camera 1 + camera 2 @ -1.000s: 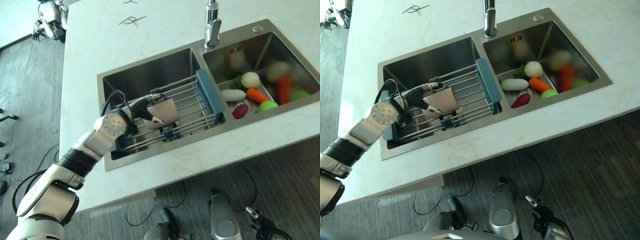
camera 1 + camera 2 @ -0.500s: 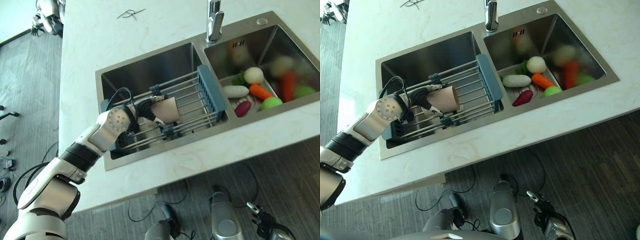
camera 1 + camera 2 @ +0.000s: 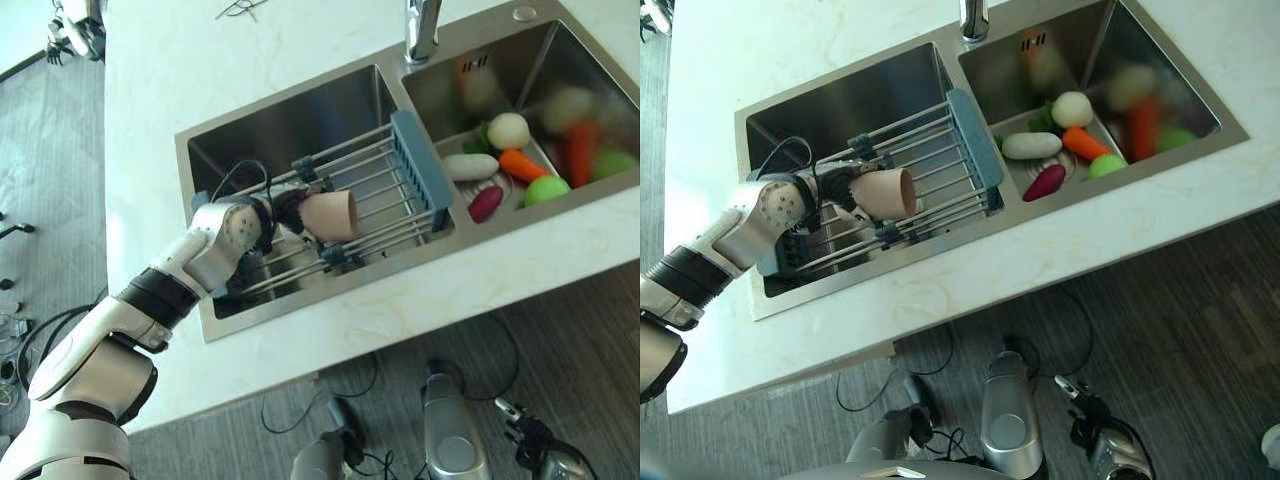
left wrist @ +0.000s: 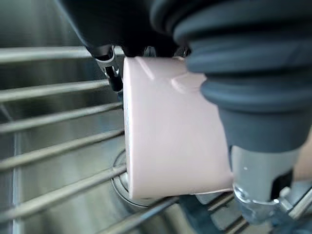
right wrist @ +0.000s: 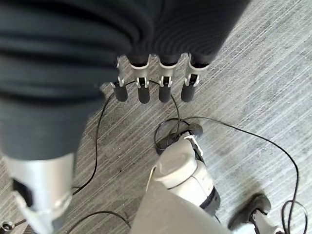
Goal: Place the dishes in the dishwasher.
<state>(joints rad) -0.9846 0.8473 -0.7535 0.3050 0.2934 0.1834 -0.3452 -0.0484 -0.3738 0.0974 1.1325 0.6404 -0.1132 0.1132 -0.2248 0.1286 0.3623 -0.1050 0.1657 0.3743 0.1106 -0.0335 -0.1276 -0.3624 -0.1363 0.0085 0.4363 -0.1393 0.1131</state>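
My left hand [image 3: 272,212] is open around a pale pink cup [image 3: 332,215] in the left basin of the sink [image 3: 290,125]. The cup lies sideways in the hand, with its open mouth facing the blue end of the wire rack [image 3: 415,185]. It sits just over the rack's bars [image 4: 58,141], and I cannot tell whether it touches them. In the left wrist view the cup [image 4: 170,131] shows between the dark cover and the thumb. My right hand [image 5: 144,90] hangs over the floor with straight fingers, holding nothing.
The right basin holds vegetables: a white one [image 3: 470,165], a carrot [image 3: 522,163], a green one [image 3: 546,190] and a purple one [image 3: 486,203]. The faucet [image 3: 420,30] stands behind the divider. White countertop [image 3: 150,120] surrounds the sink. Another robot [image 3: 72,22] stands on the floor far left.
The left hand has lowered the cup slightly and turned it, so its mouth now shows. The camera has shifted, so the whole scene sits a little differently.
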